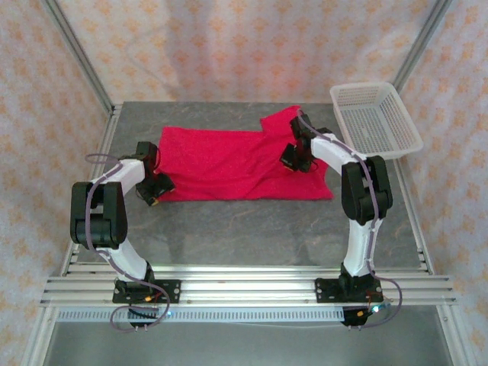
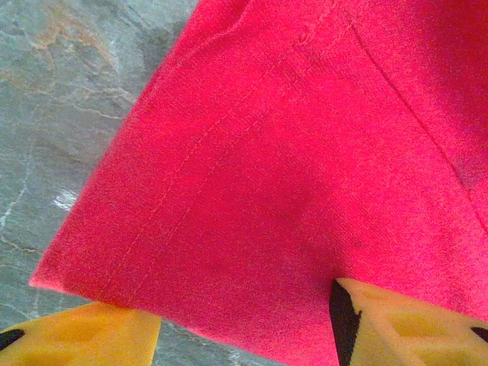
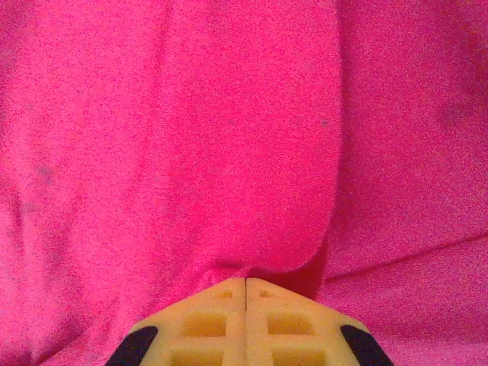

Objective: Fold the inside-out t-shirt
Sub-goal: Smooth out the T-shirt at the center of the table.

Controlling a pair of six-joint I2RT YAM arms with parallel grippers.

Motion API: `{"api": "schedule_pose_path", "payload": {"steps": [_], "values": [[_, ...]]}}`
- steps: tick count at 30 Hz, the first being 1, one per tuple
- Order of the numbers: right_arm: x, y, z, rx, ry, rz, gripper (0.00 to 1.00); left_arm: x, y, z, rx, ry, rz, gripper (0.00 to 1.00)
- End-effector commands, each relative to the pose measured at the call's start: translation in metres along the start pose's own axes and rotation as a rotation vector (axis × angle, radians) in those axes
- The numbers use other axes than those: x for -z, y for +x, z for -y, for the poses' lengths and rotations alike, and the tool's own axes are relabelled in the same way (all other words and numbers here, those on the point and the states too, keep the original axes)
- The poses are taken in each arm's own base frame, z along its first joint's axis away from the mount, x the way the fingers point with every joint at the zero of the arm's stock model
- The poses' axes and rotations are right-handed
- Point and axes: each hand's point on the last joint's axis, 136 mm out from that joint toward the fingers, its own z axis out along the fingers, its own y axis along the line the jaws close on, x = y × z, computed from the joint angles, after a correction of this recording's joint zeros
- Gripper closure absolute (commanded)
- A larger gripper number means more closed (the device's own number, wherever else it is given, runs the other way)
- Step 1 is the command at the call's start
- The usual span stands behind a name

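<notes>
The inside-out t-shirt (image 1: pixel 229 160) is bright red and lies spread across the grey table, with a sleeve flap sticking out at its back right. My left gripper (image 1: pixel 155 191) is at the shirt's near left corner. In the left wrist view the left gripper (image 2: pixel 244 335) is open, its yellow fingers (image 2: pixel 84 332) either side of the hemmed corner of the t-shirt (image 2: pixel 290 168). My right gripper (image 1: pixel 293 162) sits on the shirt's right part. Seen from the right wrist, the right gripper (image 3: pixel 245 284) is shut, pinching a raised fold of the t-shirt (image 3: pixel 191 137).
A white mesh basket (image 1: pixel 374 118) stands at the back right corner of the table (image 1: pixel 244 229). Bare grey surface runs between the shirt and the arm bases. Patterned walls and metal frame posts close in the sides and back.
</notes>
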Motion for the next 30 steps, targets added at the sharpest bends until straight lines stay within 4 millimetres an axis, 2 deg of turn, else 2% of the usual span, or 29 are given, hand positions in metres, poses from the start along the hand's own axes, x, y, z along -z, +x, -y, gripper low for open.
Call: {"api": "schedule_pose_path", "payload": {"steps": [1,4,9,10,12,13,14,15,17,19,21,26,30], "values": [[0.033,-0.023,-0.032,0.038,-0.057,0.087,1.00,0.009,-0.007,0.001,0.010,0.006,0.026,0.39],[0.029,-0.037,-0.049,0.050,-0.088,0.094,1.00,0.008,-0.007,0.001,0.015,0.013,0.026,0.39],[-0.003,-0.067,-0.076,0.057,-0.110,0.089,1.00,0.006,-0.002,-0.001,0.019,0.016,0.025,0.39],[-0.016,-0.073,-0.078,0.048,-0.095,0.077,1.00,0.007,-0.001,-0.003,0.018,0.011,0.029,0.40],[-0.025,-0.089,-0.092,0.035,-0.110,0.079,0.90,0.010,0.000,-0.006,0.023,0.005,0.040,0.40],[-0.028,-0.096,-0.100,0.026,-0.129,0.075,0.78,0.011,0.000,-0.007,0.027,0.005,0.046,0.40],[-0.032,-0.099,-0.109,0.020,-0.157,0.062,0.76,0.013,0.001,-0.006,0.029,0.010,0.048,0.40],[-0.030,-0.102,-0.117,0.016,-0.185,0.062,0.73,0.014,0.001,-0.006,0.031,0.013,0.050,0.40],[-0.020,-0.103,-0.128,0.017,-0.221,0.055,0.59,0.019,0.001,-0.007,0.027,0.010,0.055,0.40],[-0.006,-0.100,-0.125,0.042,-0.203,0.067,0.51,0.023,0.000,-0.009,0.020,0.004,0.063,0.40],[0.010,-0.094,-0.115,0.069,-0.164,0.079,0.49,0.027,0.000,-0.011,0.012,-0.008,0.073,0.40],[0.034,-0.058,-0.069,0.105,-0.067,0.082,0.49,0.026,-0.001,-0.016,0.023,-0.013,0.068,0.39],[0.046,-0.025,-0.044,0.069,-0.110,0.107,0.47,0.016,-0.008,-0.007,0.052,0.030,0.056,0.40]]}}
